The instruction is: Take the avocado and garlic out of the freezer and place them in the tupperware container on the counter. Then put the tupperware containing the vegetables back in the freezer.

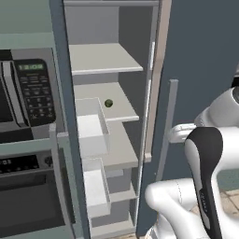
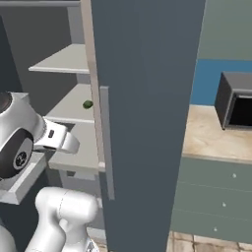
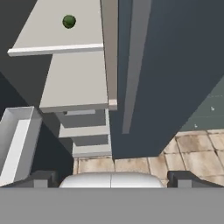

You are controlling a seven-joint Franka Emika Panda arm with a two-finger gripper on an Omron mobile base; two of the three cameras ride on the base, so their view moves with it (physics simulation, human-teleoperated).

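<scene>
Your gripper (image 3: 112,177) stands wide open and holds nothing; its two fingertips (image 3: 43,178) sit far apart at the bottom of the hand view, low in front of the open freezer (image 2: 147,98); the avocado (image 3: 69,21) lies well ahead of it and to the left, on a pale shelf (image 3: 57,35) higher up inside; you must reach up and inward past the door edge; the avocado looks roundish, so I cannot tell any long axis or pointing direction; the garlic I cannot find.
</scene>
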